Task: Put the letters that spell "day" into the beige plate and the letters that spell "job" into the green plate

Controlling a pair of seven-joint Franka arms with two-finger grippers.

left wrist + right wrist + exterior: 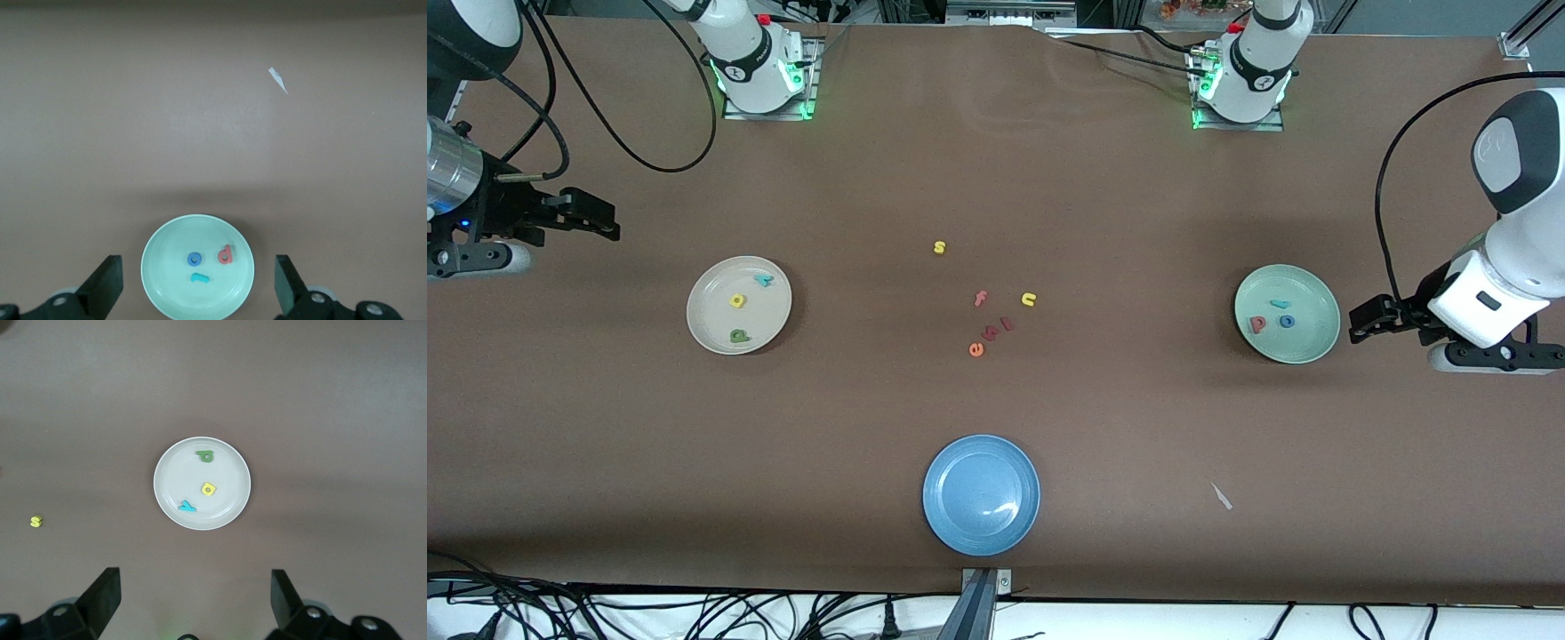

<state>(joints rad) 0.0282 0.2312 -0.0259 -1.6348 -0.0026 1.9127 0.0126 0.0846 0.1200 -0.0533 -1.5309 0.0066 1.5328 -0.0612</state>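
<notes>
Although small in view, the day letters [738, 300] in the beige plate [704, 331] and job letters [1273, 316] in the green plate [1316, 348] appear light, soft foam, best pinched across edges; left hand [1356, 322] and right hand [611, 224] hang open, empty.

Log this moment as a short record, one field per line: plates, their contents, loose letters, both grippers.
beige plate: holds green d, yellow a, teal y
green plate: holds teal j, blue o, pinkish-red b
blue plate: no letters in it
loose letters: yellow s, pink f, yellow n, orange-red e, two more reddish letters, mid-table
left gripper: open, beside green plate, holds nothing
right gripper: open, holds nothing
</notes>
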